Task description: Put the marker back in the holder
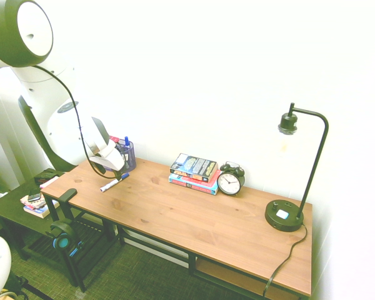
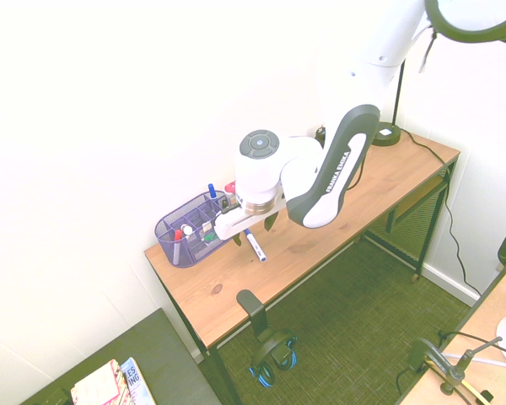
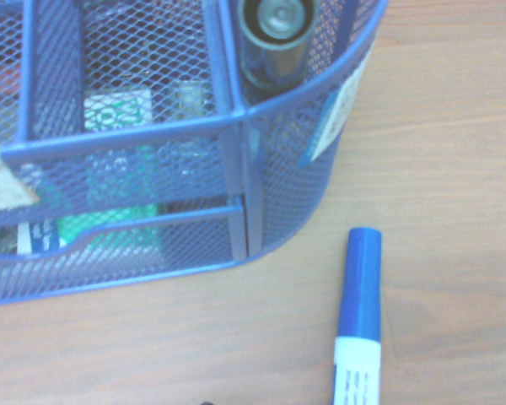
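- wooden surface [image 1: 194, 219] with a stack of books [image 1: 194, 173]
- black alarm clock [image 1: 229, 181] touching the books
- black desk lamp [image 1: 295, 178] at the far end
- headphones [image 2: 272, 354] hanging off the edge

Wooden worktop [image 1: 194, 219] on a black frame against a plain white wall [image 1: 206, 69]; green carpet floor [image 2: 354, 312]; black desk lamp [image 1: 294, 181] at one end.
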Controlling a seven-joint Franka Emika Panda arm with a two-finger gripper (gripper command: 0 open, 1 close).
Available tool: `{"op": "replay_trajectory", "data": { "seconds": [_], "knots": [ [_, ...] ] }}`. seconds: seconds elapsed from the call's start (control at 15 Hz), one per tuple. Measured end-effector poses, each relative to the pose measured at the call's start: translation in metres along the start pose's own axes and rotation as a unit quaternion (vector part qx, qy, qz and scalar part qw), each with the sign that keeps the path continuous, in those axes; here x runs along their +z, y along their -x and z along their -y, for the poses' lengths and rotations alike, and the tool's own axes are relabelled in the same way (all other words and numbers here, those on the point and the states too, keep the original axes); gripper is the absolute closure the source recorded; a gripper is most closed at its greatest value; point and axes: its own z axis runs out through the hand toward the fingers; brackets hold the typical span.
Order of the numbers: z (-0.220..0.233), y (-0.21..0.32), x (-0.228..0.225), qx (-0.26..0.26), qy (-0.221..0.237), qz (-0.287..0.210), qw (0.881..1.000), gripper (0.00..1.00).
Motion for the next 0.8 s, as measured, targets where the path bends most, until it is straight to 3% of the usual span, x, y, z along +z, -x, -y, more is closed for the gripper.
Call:
{"op": "replay_trajectory", "data": {
  "seconds": [0.8],
  "knots": [
    [-0.015, 0.003, 0.019, 0.042, 0.007, -0.015, 0.999, 1.0]
  ]
}}
